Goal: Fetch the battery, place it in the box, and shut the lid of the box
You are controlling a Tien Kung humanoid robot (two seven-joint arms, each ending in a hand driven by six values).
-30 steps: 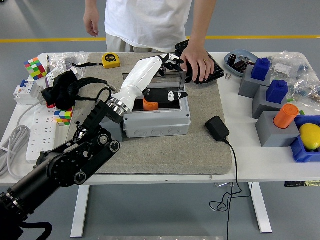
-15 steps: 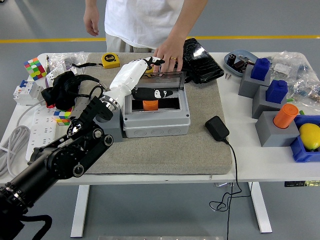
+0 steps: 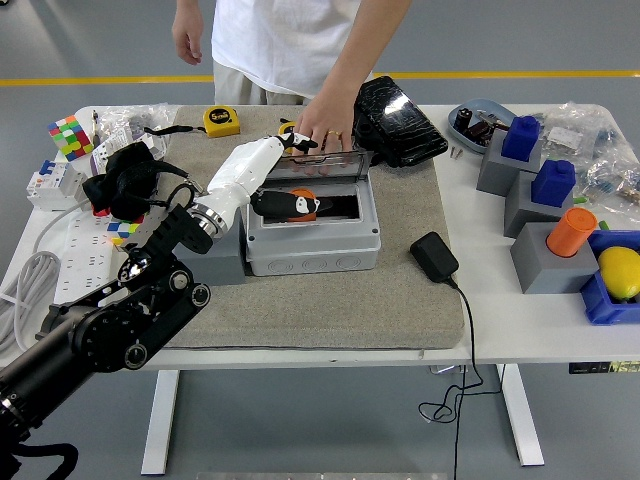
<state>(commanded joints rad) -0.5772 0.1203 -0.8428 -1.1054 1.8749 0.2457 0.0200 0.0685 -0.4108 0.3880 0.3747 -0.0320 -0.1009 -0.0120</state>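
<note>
Where lid stands: one box (image 3: 313,243), one battery (image 3: 301,203).

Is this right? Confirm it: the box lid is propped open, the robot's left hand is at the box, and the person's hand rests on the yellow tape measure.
One detail is wrong. In the head view the person's hand rests at the top edge of the open lid, not on the yellow tape measure, which lies untouched to the left. The rest holds: the left hand is at the box.
</note>
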